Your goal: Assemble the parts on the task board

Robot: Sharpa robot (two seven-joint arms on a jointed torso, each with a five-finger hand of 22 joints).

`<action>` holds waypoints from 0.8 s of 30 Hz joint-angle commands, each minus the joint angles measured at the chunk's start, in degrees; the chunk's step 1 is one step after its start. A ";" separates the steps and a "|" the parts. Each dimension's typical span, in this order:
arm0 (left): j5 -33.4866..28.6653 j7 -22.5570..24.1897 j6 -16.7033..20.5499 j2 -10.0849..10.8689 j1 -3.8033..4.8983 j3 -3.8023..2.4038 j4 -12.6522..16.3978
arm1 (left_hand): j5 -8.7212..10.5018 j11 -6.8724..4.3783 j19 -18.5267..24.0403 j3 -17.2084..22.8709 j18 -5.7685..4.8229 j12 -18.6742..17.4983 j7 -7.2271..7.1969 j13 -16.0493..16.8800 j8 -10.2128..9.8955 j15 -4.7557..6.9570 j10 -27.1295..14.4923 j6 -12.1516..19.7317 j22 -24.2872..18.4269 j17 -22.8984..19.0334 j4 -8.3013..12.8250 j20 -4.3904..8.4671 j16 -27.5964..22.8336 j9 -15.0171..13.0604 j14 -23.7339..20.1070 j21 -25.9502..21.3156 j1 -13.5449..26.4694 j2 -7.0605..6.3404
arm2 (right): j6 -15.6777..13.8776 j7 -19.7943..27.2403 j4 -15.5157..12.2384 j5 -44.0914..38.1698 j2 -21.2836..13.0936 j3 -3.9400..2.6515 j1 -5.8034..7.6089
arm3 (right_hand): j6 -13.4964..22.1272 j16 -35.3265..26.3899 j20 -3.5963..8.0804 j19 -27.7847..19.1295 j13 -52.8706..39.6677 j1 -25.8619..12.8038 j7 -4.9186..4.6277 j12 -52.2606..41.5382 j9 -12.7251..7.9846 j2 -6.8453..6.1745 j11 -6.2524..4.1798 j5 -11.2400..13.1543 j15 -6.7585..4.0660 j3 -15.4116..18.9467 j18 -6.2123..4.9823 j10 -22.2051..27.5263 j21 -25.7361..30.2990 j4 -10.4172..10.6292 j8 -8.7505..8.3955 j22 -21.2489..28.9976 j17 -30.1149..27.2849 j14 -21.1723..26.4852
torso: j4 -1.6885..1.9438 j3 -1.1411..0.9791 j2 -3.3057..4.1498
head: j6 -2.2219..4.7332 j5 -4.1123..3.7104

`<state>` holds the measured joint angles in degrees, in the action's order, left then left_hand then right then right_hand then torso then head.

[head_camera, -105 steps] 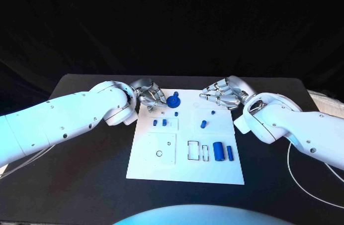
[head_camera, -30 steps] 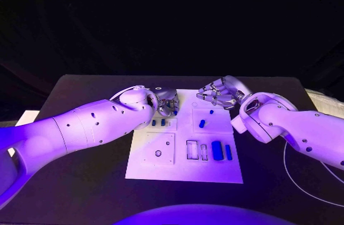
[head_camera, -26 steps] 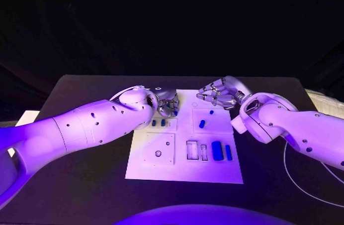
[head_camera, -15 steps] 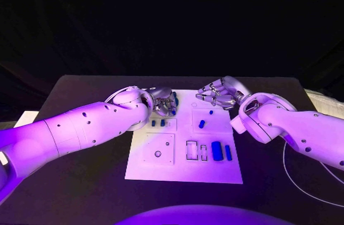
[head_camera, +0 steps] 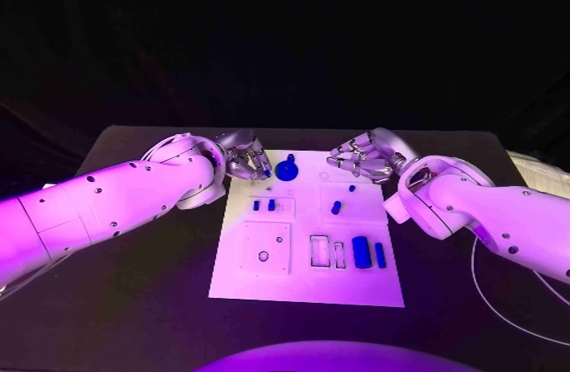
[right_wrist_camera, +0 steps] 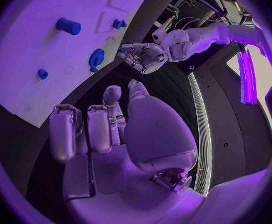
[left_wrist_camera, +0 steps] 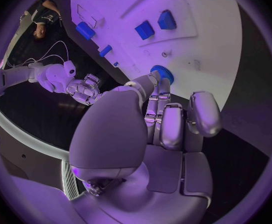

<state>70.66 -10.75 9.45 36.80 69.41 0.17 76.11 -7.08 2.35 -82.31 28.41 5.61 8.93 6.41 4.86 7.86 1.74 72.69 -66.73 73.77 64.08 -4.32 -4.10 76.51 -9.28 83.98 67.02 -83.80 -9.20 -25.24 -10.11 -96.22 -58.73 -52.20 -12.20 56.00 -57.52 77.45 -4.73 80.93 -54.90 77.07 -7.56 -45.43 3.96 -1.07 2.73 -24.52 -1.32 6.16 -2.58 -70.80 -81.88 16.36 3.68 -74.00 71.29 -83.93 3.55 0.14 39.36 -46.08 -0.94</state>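
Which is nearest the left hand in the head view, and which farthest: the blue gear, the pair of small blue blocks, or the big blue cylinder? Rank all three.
From the left hand:
1. Blue gear, beside the hand at the board's far end.
2. Pair of small blue blocks, mid-board on the left side.
3. Big blue cylinder, near end on the right side.

White task board (head_camera: 306, 281) flat mid-table, blue gear (head_camera: 287, 171) near far edge, small blue parts (head_camera: 361, 251) scattered
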 commanded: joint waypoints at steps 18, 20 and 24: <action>5.00 -0.30 -3.64 0.15 -0.21 0.55 -0.93 | 0.23 0.09 -0.22 0.11 -0.59 -0.50 -0.10 0.12 0.13 0.32 0.51 -0.45 0.27 -0.11 0.51 0.19 -0.09 -0.01 1.53 0.51 0.82 0.19 | 0.58 0.37 -0.26 -0.16 -0.02 0.01 -0.05 | -0.48 -0.22 0.02 -0.39 -0.15 0.31 -0.14 -0.15 0.10 0.11 -0.03 -0.39 -0.20 0.36 -1.04 0.08 0.17 -0.02 0.30 -0.08 0.07 -2.31 | 0.03 0.08 0.10 | -0.51 -0.07; 5.34 -0.05 -3.61 -0.16 -0.36 0.65 -0.93 | 0.23 0.09 -0.22 0.11 -0.59 -0.50 -0.10 0.12 0.13 0.32 0.51 -0.45 0.27 -0.11 0.51 0.19 -0.09 -0.01 1.53 0.51 0.82 0.19 | 0.59 0.37 -0.26 -0.16 -0.02 0.01 -0.05 | -0.48 -0.22 0.02 -0.39 -0.15 0.31 -0.14 -0.15 0.10 0.11 -0.03 -0.39 -0.20 0.36 -1.04 0.08 0.17 -0.02 0.30 -0.08 0.07 -2.31 | 0.01 0.08 0.10 | -0.59 -0.18; 5.67 0.32 -3.58 -0.59 -0.52 0.81 -0.80 | 0.26 0.08 -0.20 0.11 -0.58 -0.54 -0.10 0.12 0.10 0.32 0.50 -0.43 0.26 -0.02 0.53 0.19 -0.03 0.00 1.55 0.49 0.88 0.17 | 0.59 0.35 -0.24 -0.16 -0.03 0.01 -0.05 | -0.48 -0.22 0.02 -0.39 -0.15 0.31 -0.14 -0.15 0.10 0.11 -0.03 -0.39 -0.20 0.36 -1.04 0.08 0.17 -0.02 0.30 -0.08 0.07 -2.31 | 0.01 0.03 0.05 | -0.73 -0.18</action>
<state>74.69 -11.12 6.73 36.38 68.90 1.00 75.16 -7.04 2.55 -82.31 28.55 5.62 8.63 6.40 4.91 7.69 1.74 72.89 -66.71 73.97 63.98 -4.16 -4.10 76.51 -9.23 83.98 67.40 -83.48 -8.91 -25.23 -10.12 -96.37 -58.72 -52.25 -12.20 55.99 -57.73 77.45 -4.73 80.93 -54.99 77.07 -7.77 -45.43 4.00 -1.07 2.73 -24.52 -1.32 6.16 -2.58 -70.81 -81.88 16.36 3.68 -74.00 71.29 -83.93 3.58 0.19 39.45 -46.74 -1.12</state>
